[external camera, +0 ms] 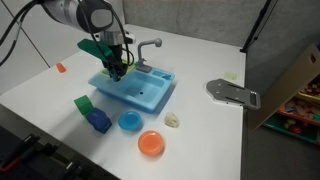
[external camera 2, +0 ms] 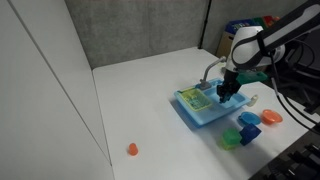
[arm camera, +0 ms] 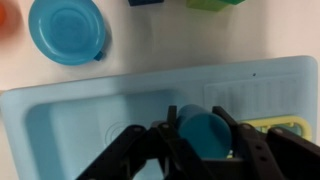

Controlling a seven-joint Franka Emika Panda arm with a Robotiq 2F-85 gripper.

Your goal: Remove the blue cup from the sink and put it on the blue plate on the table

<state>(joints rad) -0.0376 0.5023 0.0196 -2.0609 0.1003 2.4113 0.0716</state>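
1. The hand (arm camera: 200, 122) sits closest to the wrist camera, its fingers pressed against both sides of the blue cup (arm camera: 207, 140).
2. The cup is above the basin of the sink (arm camera: 80, 115).
3. The blue plate (arm camera: 67, 30) lies on the tabletop (arm camera: 160, 48), near the sink.

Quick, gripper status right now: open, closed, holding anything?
Gripper: fingers straddle the small light-blue plastic cup above the light-blue plastic toy sink; they clamp it.
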